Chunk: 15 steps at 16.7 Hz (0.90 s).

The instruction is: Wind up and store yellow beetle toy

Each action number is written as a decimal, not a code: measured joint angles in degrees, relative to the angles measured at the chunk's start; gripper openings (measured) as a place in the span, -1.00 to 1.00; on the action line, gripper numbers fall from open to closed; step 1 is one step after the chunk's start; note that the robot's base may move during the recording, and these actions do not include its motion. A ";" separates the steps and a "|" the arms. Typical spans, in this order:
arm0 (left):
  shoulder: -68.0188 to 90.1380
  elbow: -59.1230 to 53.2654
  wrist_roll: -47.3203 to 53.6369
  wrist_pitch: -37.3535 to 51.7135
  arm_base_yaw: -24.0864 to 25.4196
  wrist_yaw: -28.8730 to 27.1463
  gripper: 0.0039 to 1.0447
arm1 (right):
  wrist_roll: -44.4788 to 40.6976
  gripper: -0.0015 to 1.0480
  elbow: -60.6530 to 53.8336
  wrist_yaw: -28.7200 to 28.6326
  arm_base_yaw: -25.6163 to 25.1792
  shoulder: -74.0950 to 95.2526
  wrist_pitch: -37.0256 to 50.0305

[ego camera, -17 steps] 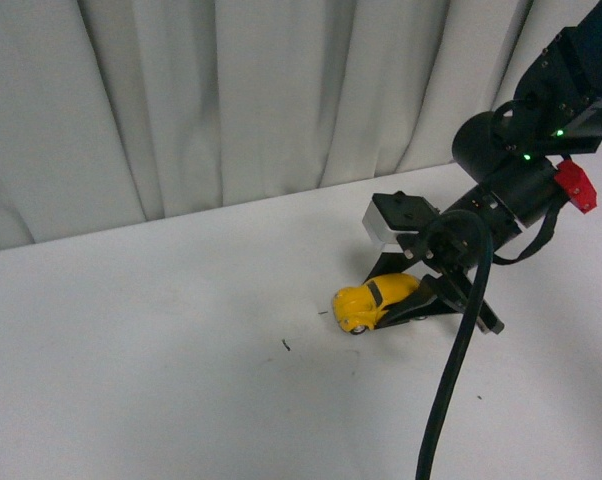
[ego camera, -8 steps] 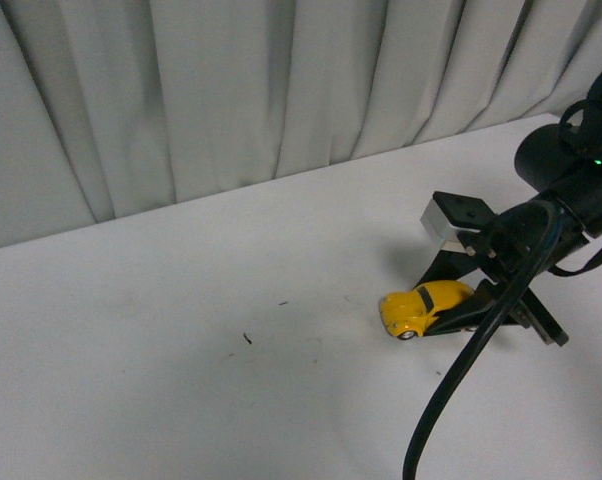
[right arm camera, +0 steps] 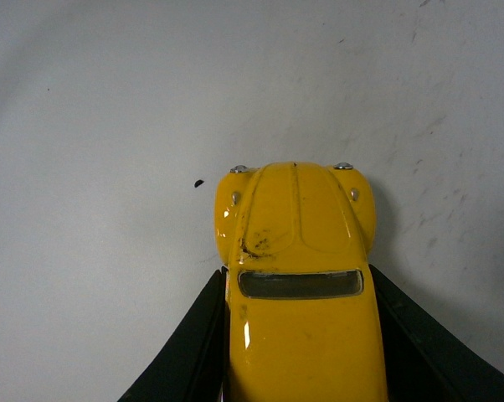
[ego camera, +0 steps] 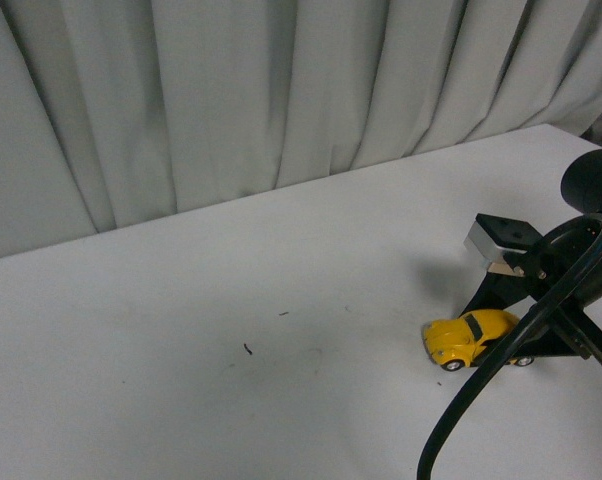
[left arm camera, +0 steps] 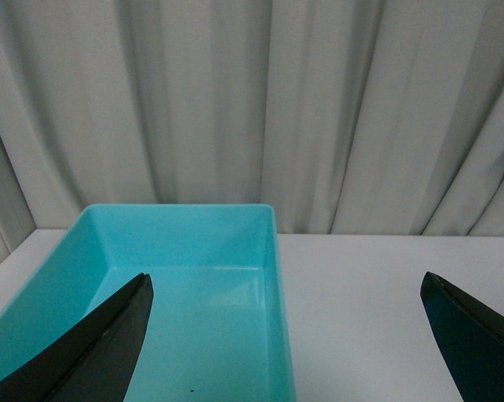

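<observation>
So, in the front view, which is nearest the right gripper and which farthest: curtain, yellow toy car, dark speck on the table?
1. yellow beetle toy, gripped in the right gripper.
2. dark speck, on the table to its left.
3. curtain, behind the table at the back.

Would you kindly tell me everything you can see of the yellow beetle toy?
The yellow beetle toy is a small rounded car, glossy like painted metal or plastic, with dark windows and black wheels with pale hubs. Its bonnet carries small silver studs and a dark scuff near the windscreen. It sits upright, wheels seemingly on the white table, nose pointing away from the right claw, whose black fingers press against both its sides.
</observation>
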 joint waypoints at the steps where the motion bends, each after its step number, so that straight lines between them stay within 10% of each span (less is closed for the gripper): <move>1: 0.00 -0.02 0.00 -0.02 0.00 0.00 0.88 | -0.09 -0.05 0.33 0.59 0.07 0.00 -0.42; 7: 0.00 -0.02 0.00 -0.02 0.00 0.00 0.88 | -0.68 0.87 1.11 2.34 0.70 0.11 -3.23; 15: 0.00 -0.02 0.00 0.00 0.00 0.00 0.88 | -0.96 0.86 1.40 2.60 1.09 0.11 -2.69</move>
